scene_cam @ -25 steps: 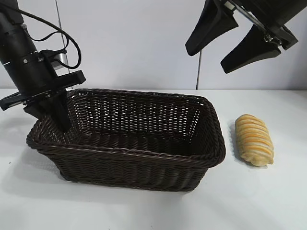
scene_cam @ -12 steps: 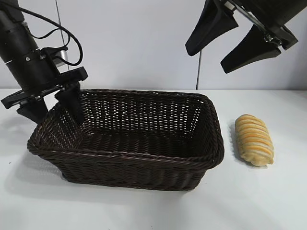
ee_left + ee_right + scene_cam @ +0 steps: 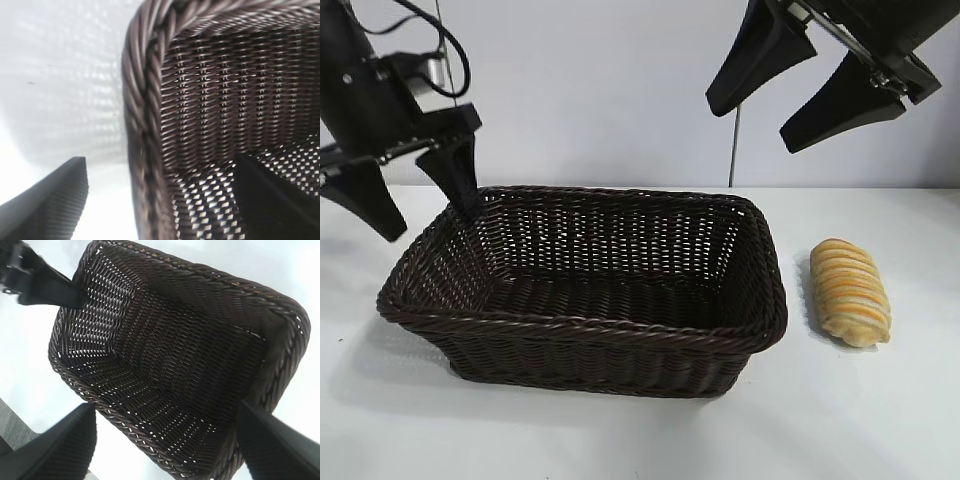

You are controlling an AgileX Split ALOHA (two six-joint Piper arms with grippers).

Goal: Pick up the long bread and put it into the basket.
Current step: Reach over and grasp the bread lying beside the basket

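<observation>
The long bread (image 3: 850, 292), a golden ridged loaf, lies on the white table to the right of the basket (image 3: 580, 320) and apart from it. The basket is dark woven wicker and holds nothing. My left gripper (image 3: 415, 195) is open and straddles the basket's left rim from above, one finger outside and one over the inside. The left wrist view shows that rim (image 3: 145, 100) between the gripper (image 3: 160, 200) fingers, untouched. My right gripper (image 3: 752, 125) hangs open, high over the basket's right end. In its wrist view the gripper (image 3: 165, 450) looks down into the basket (image 3: 280, 315).
White tabletop (image 3: 880, 420) spreads in front of the basket and around the bread. A pale wall stands behind. In the right wrist view a finger of the left gripper (image 3: 50, 285) shows at the basket's far end.
The left gripper opened, let go of the basket's left wall and rose above the rim. The basket shifted slightly and settled. The right arm and the bread did not move.
</observation>
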